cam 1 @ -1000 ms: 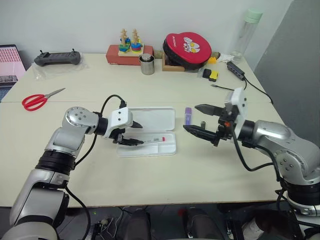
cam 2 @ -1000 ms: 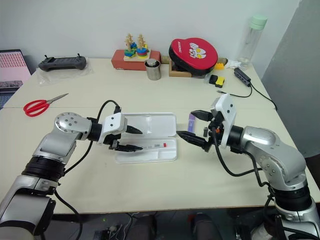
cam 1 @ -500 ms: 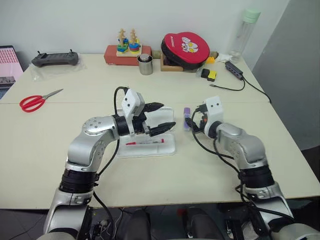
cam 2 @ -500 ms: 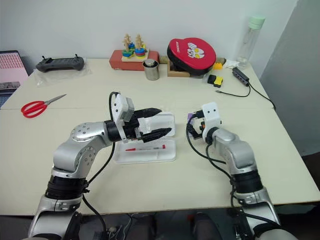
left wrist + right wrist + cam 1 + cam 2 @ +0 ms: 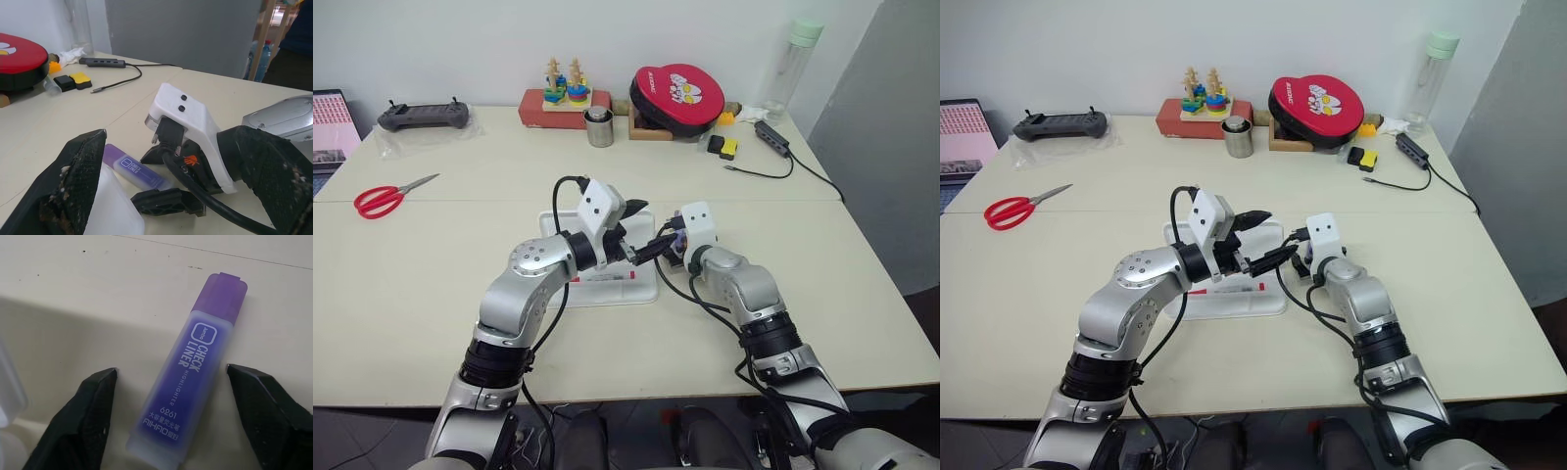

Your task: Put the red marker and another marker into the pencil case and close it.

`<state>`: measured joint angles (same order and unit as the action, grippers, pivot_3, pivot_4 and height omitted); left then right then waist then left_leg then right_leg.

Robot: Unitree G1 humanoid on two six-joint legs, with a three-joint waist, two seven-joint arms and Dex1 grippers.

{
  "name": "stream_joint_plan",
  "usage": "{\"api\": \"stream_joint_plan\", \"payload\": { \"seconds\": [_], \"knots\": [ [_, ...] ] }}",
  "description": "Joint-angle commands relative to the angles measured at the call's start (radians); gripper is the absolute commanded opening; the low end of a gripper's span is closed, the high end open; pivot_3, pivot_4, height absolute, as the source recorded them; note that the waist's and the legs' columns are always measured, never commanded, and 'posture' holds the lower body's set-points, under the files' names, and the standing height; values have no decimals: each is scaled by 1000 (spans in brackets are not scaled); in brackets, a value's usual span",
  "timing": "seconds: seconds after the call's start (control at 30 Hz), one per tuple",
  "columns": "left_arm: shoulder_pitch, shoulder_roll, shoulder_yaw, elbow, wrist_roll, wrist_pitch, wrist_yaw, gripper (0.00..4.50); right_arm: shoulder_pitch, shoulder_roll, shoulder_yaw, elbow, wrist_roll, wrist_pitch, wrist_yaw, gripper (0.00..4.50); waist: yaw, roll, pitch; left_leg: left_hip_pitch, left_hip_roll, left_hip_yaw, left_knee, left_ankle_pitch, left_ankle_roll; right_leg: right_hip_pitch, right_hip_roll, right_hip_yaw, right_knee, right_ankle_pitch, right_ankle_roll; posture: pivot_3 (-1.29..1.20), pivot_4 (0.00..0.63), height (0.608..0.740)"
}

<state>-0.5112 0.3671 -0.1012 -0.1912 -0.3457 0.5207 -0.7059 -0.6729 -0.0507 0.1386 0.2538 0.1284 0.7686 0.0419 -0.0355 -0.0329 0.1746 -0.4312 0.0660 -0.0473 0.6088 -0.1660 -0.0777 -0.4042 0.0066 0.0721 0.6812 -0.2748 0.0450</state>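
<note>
The pencil case (image 5: 607, 293) lies open in the middle of the table, and the red marker (image 5: 604, 278) rests in its tray. The purple marker (image 5: 188, 379) lies flat on the table just right of the case. My right gripper (image 5: 171, 369) is lowered over it and open, one finger (image 5: 93, 416) on each side with a gap to the marker. My left gripper (image 5: 649, 225) hovers open above the case's right end, pointing at the right gripper's white housing (image 5: 181, 112). The purple marker (image 5: 132, 169) shows beneath that housing.
Red scissors (image 5: 382, 199) lie at the far left. Along the back edge stand a controller (image 5: 424, 116), a wooden stacking toy (image 5: 566, 93), a metal cup (image 5: 599, 127), a red round pouch (image 5: 680, 93), a bottle (image 5: 790, 64) and a hub with its cable (image 5: 773, 137).
My left gripper rose from the case tray and swung right, leaving the red marker in the tray. My right gripper came down and inward to straddle the purple marker, fingers narrowing.
</note>
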Motion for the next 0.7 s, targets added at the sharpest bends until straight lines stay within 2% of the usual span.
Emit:
{"api": "stream_joint_plan", "payload": {
  "seconds": [0.03, 0.17, 0.27, 0.43, 0.57, 0.7],
  "knots": [
    [-17, -3, 14, -29, -6, -9, 13, 4500, 3, 4, -41, 23, -19, 4, -26, 2709, 0, 0, 0, 0, 0, 0, 0, 0, 0, 0, 0, 0, 0, 0, 0, 0, 150, 740],
    [-30, -12, 13, -9, 8, -15, 40, 4500, -8, 13, -77, 30, -18, -2, -42, 1927, 3, 0, 0, 0, 0, 0, 0, 0, 0, 0, 0, 0, 0, 0, 0, 0, 150, 740],
    [-36, -21, 5, -6, 10, -14, 48, 4500, -13, 17, -93, 31, -18, -5, -48, 1120, 4, 0, 0, 0, 0, 0, 0, 0, 0, 0, 0, 0, 0, 0, 1, 0, 150, 740],
    [-40, -25, 21, -12, 2, -7, 58, 4500, -30, 22, -154, 8, -5, -60, -70, 1083, 4, 0, 0, 0, 0, 0, 0, 0, 0, 0, 0, 0, -1, 0, 1, 0, 150, 740],
    [-37, 6, 79, -51, -42, 16, 51, 4500, -66, -6, -187, -49, 25, -164, -2, 1083, 1, 0, 0, -1, 0, 0, 0, 0, 0, 0, 0, 0, -1, 0, 1, 0, 150, 740],
    [16, 141, 212, -138, -132, 89, -2, 4500, -107, -94, -160, -195, 136, -196, 268, 1083, -19, 2, 2, -1, 0, 0, -2, 0, 0, -2, 0, 0, -1, 0, 0, 0, 150, 740]
  ]
}}
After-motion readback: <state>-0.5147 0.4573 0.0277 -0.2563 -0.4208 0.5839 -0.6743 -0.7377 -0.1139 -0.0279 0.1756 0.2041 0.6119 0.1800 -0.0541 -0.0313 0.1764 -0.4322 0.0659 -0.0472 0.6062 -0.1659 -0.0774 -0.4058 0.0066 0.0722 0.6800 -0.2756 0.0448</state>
